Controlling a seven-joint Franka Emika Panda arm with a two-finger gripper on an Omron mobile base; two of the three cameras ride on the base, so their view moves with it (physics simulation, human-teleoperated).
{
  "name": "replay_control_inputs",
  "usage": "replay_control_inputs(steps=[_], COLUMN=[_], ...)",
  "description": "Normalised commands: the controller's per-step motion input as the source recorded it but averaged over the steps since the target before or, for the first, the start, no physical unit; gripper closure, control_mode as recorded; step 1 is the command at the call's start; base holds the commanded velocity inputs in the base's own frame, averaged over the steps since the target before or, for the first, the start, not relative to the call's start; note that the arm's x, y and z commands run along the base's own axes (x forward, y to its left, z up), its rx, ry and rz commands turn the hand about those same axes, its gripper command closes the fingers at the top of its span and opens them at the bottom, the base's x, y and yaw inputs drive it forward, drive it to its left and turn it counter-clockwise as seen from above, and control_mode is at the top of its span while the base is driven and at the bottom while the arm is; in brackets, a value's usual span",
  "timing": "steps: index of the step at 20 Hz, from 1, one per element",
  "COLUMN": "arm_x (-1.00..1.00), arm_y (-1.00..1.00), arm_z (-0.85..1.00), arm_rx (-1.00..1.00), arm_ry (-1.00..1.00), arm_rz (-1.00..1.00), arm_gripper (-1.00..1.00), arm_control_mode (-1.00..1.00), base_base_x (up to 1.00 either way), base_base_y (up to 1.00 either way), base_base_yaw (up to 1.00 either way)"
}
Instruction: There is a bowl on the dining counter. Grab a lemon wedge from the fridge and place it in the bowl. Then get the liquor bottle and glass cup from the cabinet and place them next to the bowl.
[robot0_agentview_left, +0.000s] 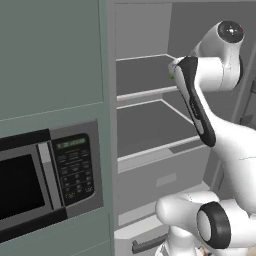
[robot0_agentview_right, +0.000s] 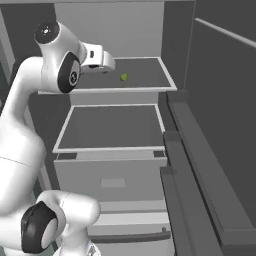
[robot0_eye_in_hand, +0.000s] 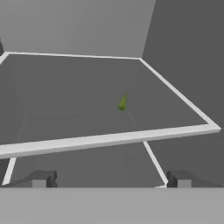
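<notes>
One tiny yellow-green lemon wedge (robot0_eye_in_hand: 123, 103) lies alone on the upper grey white-edged shelf (robot0_agentview_right: 150, 89) inside the open light-grey fridge (robot0_agentview_left: 145, 120), about midway between that shelf's front and back edges and apart from both side edges. Short of the shelf's front edge hangs the white arm's two-finger gripper (robot0_eye_in_hand: 112, 179), jaws spread wide, released and grasping nothing.

The lemon wedge (robot0_eye_in_hand: 123, 103) lies on a dark white-edged fridge shelf (robot0_eye_in_hand: 65, 87), beyond the wide-apart fingers (robot0_eye_in_hand: 41, 179).
</notes>
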Motion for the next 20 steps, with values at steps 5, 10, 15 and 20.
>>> replay_control_inputs(steps=[5, 10, 15, 20], arm_x=[0.53, 0.42, 0.39, 0.45], arm_y=[-0.17, -0.06, -0.02, -0.06], arm_z=[-0.19, -0.24, -0.18, -0.14], arm_rx=[0.06, 0.06, 0.03, 0.01], arm_ry=[0.00, 0.00, 0.00, 0.00], arm_rz=[-0.01, -0.01, -0.02, -0.03], arm_gripper=[-1.00, -1.00, -1.00, -1.00], arm_control_mode=[-1.00, -1.00, -1.00, -1.00], base_base_x=[0.00, 0.00, 0.00, 0.00], base_base_y=[0.00, 0.00, 0.00, 0.00], base_base_yaw=[0.00, 0.00, 0.00, 0.00])
